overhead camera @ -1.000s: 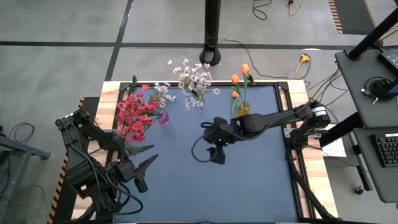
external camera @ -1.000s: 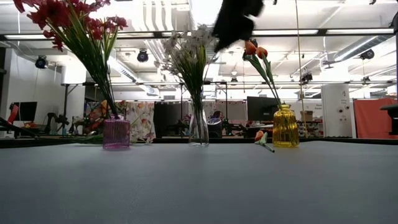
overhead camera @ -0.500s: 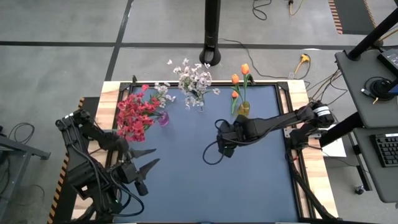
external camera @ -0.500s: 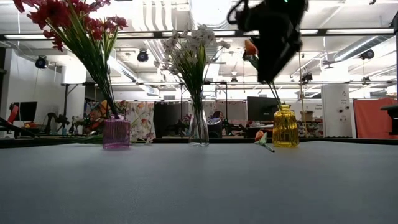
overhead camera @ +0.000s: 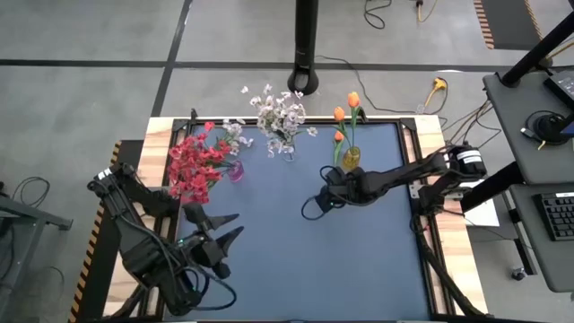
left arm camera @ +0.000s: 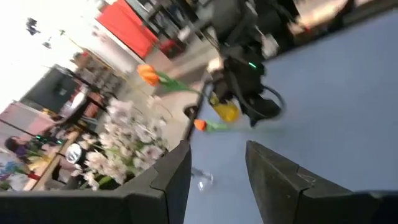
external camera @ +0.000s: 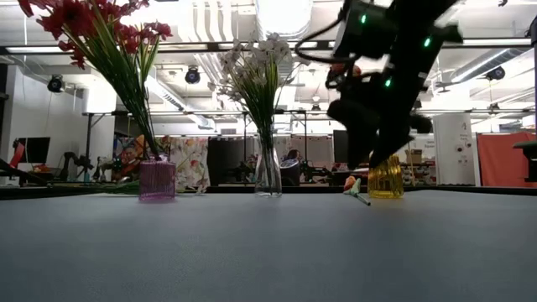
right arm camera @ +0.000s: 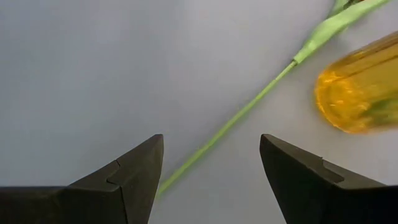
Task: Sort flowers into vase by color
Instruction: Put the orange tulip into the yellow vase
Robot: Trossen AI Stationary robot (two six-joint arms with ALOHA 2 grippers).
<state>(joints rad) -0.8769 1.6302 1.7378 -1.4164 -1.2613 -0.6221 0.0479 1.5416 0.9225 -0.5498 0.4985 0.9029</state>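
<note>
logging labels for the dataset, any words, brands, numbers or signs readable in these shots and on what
None can be read.
Vases, table, arms: no lettering shows.
Room behind the table in the low view: signs or screens, if any, are too small to read.

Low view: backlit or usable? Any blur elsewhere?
Low view: bright ceiling lights behind, right gripper a dark silhouette over the yellow vase. Left wrist view: smeared throughout. Right wrist view: yellow vase soft, green stem clear.

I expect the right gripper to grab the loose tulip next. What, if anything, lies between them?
Nothing visible: the open right gripper hangs directly over the bare green stem beside the yellow vase.
</note>
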